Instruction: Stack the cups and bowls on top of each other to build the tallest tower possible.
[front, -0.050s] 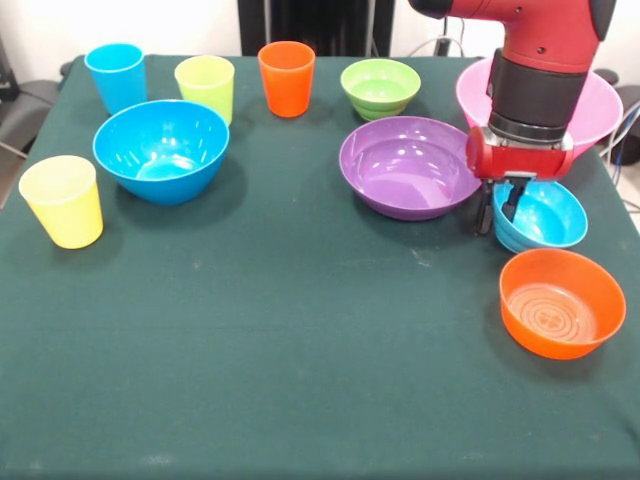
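Gripper (499, 208) is straddling the light-blue bowl (545, 217) rim, fingers apart, readying a pinch | bowl is sitting near the table (300, 350) right edge, beside the orange bowl (562, 302) | tower unstarted

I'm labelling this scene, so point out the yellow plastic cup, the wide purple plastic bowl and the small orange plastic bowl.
yellow plastic cup (64, 203), front view, outer side wall.
wide purple plastic bowl (405, 160), front view, inner floor.
small orange plastic bowl (556, 312), front view, inner floor.
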